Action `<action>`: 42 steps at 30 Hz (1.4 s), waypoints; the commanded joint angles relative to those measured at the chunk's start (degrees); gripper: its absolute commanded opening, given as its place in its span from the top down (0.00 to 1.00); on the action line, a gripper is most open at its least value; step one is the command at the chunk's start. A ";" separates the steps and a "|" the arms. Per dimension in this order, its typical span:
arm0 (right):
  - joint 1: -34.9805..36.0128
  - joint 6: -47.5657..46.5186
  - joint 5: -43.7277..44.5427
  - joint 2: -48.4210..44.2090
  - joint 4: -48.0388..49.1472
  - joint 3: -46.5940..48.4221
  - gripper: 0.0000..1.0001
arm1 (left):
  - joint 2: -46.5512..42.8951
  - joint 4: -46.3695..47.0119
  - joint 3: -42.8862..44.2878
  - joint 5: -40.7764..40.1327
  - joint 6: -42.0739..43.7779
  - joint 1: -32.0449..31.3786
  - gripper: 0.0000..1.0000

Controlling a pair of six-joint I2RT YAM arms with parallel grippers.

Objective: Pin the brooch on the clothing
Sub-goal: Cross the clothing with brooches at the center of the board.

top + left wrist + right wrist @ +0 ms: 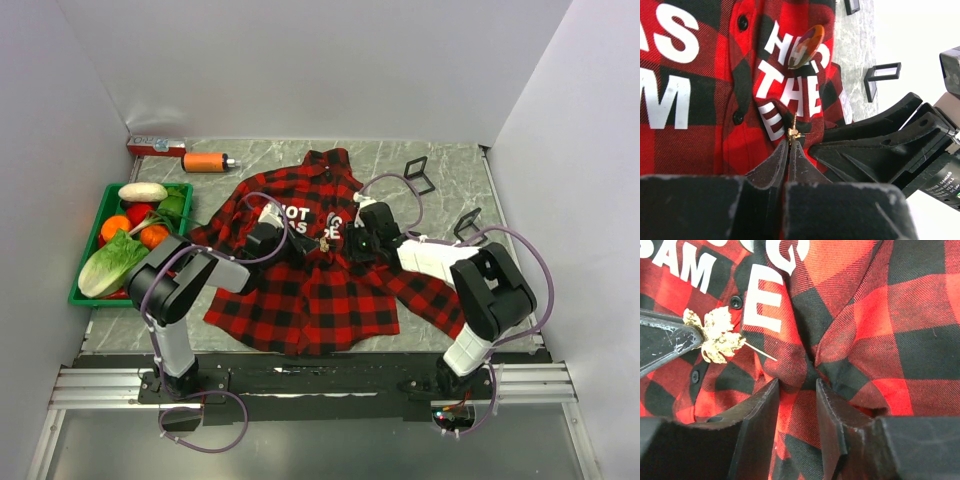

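Observation:
The red-and-black plaid shirt [300,300] lies spread on the table, white letters on its chest. My left gripper [312,243] is shut on a gold leaf brooch [325,243] over the chest. In the left wrist view the jaws [789,142] clamp the brooch's clasp [792,132]. In the right wrist view the leaf brooch [716,341] points its bare pin at a raised fold of shirt [790,362]. My right gripper [797,385] is closing on that fold; it also shows in the top view [348,245]. An oval brown badge [806,46] sits on the lettering.
A green tray [88,297] of vegetables stands at the left. An orange bottle [205,162] and a red box [155,146] lie at the back left. Two black clip stands [417,175] [468,224] stand at the back right, close to the right arm.

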 commanded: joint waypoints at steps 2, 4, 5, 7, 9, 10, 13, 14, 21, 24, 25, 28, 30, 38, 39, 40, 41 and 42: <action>0.52 0.08 0.22 0.84 2.95 1.73 0.62 | 1.13 4.33 -0.55 1.38 -1.08 0.08 0.99; 0.43 0.08 -0.48 1.02 3.49 1.55 0.65 | 1.57 4.50 -0.64 1.64 -1.16 0.08 0.99; 0.43 0.08 -0.92 1.28 3.66 1.64 0.67 | 1.84 5.20 -0.73 1.82 -1.51 0.08 0.99; 0.52 -0.01 -1.80 1.89 3.93 1.90 0.70 | 2.71 5.99 -0.73 2.17 -1.95 0.08 0.99; 0.43 -0.01 -2.77 2.07 4.37 1.90 0.74 | 3.42 6.87 -0.73 2.43 -2.57 0.08 0.99; 0.52 0.08 -3.03 2.33 4.80 1.81 0.75 | 3.68 7.14 -0.64 2.61 -2.74 0.08 0.99; 0.52 0.08 -3.39 2.25 5.16 1.64 0.78 | 4.30 7.67 -0.47 2.70 -2.92 0.16 0.99; 0.43 -0.01 -3.39 2.25 5.16 1.64 0.79 | 4.30 7.76 -0.46 2.70 -3.18 0.08 0.99; 0.43 -0.10 -3.56 1.90 5.77 1.29 0.82 | 5.70 8.72 0.41 3.22 -3.97 -0.19 0.99; 0.52 -0.10 -3.65 1.98 5.86 1.46 0.84 | 6.32 9.78 0.76 3.40 -4.68 -0.80 0.99; 0.52 -0.18 -3.74 2.07 5.86 1.46 0.85 | 6.50 9.78 1.11 3.31 -4.68 -1.24 0.99; 0.60 -0.01 -4.00 2.16 6.13 1.46 0.86 | 6.93 9.43 2.08 3.05 -4.85 -2.47 0.99; 0.61 -0.01 -4.18 2.16 6.48 1.29 0.87 | 7.55 10.13 2.35 3.22 -5.47 -2.82 0.99; 0.52 -0.36 -3.83 2.07 6.04 0.94 0.88 | 6.15 9.43 2.88 1.73 -4.95 -3.62 0.99; 0.52 -0.45 -3.74 2.07 6.04 0.85 0.88 | 5.71 9.17 2.53 1.29 -4.68 -3.62 0.99; 0.52 -0.45 -3.56 1.98 6.04 0.67 0.89 | 5.18 8.64 2.18 -0.01 -4.42 -3.70 0.99; 0.60 -0.45 -3.56 1.98 6.04 0.58 0.89 | 4.05 8.20 2.00 -0.55 -3.72 -3.70 0.99; 0.61 -0.45 -3.56 1.98 5.95 0.50 0.89 | 3.60 7.33 2.17 -1.08 -3.19 -3.70 0.99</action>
